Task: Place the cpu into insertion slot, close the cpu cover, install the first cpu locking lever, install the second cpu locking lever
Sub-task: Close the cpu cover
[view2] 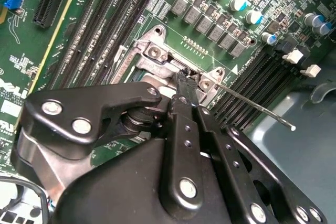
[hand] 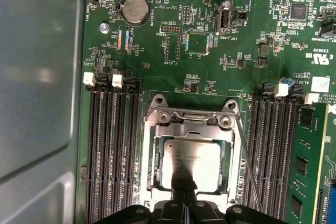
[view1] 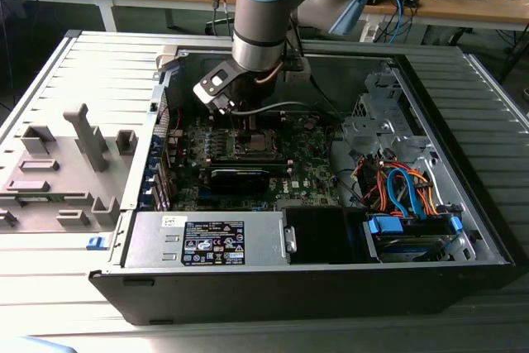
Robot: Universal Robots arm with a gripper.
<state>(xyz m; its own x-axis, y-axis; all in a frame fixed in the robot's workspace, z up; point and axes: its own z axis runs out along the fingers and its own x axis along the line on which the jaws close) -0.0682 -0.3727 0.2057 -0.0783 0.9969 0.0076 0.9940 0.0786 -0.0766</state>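
Cpu [hand: 191, 150] seated under closed cpu cover [hand: 189, 127], fingers [hand: 181, 182] pressed together, tips over one cpu edge

Even, diffuse room light falls from above in the exterior view; the pale tabletop [view1: 50, 287] is bright; the computer case [view1: 248, 291] is dimmer inside, shaded beneath the arm [view1: 264, 31]; in the first wrist view the cpu [hand: 202, 156] carries a soft sheen, darkened where the gripper [hand: 185, 192] overhangs it; a pale reflection lies on the case wall.
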